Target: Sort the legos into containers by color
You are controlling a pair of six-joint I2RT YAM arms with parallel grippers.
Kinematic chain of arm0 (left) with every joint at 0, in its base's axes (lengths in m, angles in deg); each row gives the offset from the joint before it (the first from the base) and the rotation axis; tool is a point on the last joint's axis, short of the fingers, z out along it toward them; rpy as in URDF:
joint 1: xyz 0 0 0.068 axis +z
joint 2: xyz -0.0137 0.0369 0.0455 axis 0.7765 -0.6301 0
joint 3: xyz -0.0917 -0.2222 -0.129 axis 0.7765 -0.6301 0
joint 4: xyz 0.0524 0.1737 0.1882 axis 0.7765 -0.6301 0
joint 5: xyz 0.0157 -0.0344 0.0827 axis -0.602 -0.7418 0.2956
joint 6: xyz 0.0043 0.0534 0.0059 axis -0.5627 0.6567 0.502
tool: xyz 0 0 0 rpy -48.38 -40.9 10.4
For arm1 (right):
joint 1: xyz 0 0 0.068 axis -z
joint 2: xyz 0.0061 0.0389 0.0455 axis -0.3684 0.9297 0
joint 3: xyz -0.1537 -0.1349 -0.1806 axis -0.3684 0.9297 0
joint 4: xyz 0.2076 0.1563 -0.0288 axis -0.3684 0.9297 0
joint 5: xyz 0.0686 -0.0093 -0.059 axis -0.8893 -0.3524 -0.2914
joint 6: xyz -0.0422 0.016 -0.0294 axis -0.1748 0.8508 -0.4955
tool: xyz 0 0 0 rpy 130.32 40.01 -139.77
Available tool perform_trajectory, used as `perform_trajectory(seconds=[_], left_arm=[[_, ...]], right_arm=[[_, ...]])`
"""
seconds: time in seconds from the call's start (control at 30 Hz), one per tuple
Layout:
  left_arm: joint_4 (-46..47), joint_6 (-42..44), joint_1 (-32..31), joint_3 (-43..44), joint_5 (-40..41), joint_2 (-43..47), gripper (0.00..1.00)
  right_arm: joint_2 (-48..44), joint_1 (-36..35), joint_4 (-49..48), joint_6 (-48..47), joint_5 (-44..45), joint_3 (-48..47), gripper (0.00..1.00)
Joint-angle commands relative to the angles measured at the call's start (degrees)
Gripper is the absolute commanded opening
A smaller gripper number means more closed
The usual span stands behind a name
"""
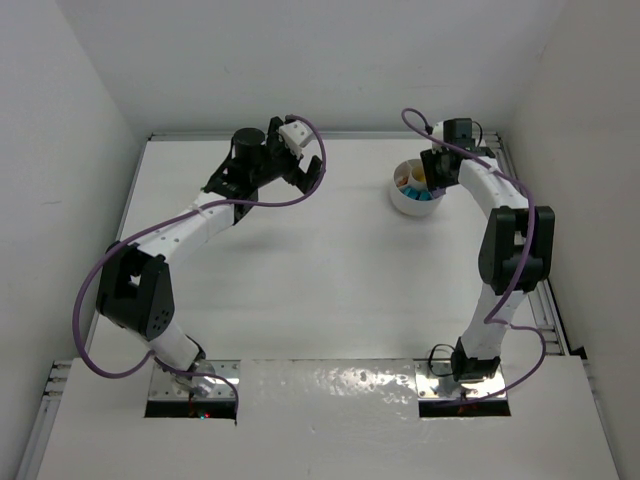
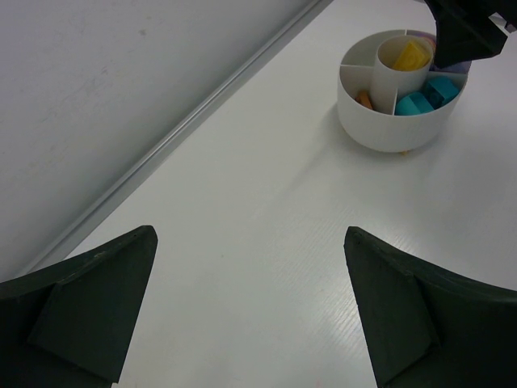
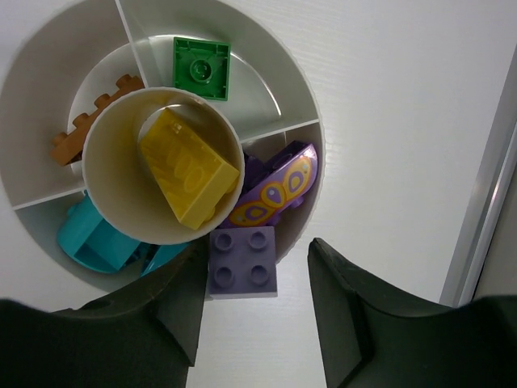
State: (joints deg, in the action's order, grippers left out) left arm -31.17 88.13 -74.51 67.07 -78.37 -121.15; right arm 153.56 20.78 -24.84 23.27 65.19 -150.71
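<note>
A white table (image 1: 320,270) seen from above, with two robot arms. A round white dish (image 1: 410,206) sits at the far right, split into wedges around a centre cup (image 3: 101,162).

The right gripper (image 3: 257,271) hangs directly over the dish. Its jaws stand part open on either side of a purple brick (image 3: 242,260). A gap shows between the brick and one finger, so it does not look gripped. The brick rests at the outer edge of the purple wedge, beside a purple butterfly piece (image 3: 273,192). Whether it lies on the rim or on other pieces, I cannot tell.

The left gripper (image 2: 250,311) is spread wide and holds nothing. It hangs above bare table, well apart from the dish.

The dish already holds sorted colours:
- A yellow brick (image 3: 190,168) lies tilted in the centre cup.
- A green brick (image 3: 201,69) has a wedge to itself.
- A brown brick (image 3: 85,125) is in the next wedge.
- The teal bricks (image 3: 97,241) are in another.

No brick shows loose on the table, though a small orange speck (image 2: 404,150) at the foot of the dish is too small to identify. The sorting looks almost finished. What seems left is for the purple brick to settle fully inside its wedge.
</note>
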Motion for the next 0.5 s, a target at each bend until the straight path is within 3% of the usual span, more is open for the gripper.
perform_trajectory(seconds=[0.0, 0.47], left_arm=[[2.44, -0.22, 0.72, 0.20, -0.05, 1.37, 1.00], [2.62, -0.48, 0.72, 0.37, -0.23, 1.28, 1.00]], right_arm=[[-0.46, 0.31, 0.05, 0.14, 0.02, -2.14, 0.52], [-2.13, 0.31, 3.56, 0.22, -3.23, -6.27, 0.60]])
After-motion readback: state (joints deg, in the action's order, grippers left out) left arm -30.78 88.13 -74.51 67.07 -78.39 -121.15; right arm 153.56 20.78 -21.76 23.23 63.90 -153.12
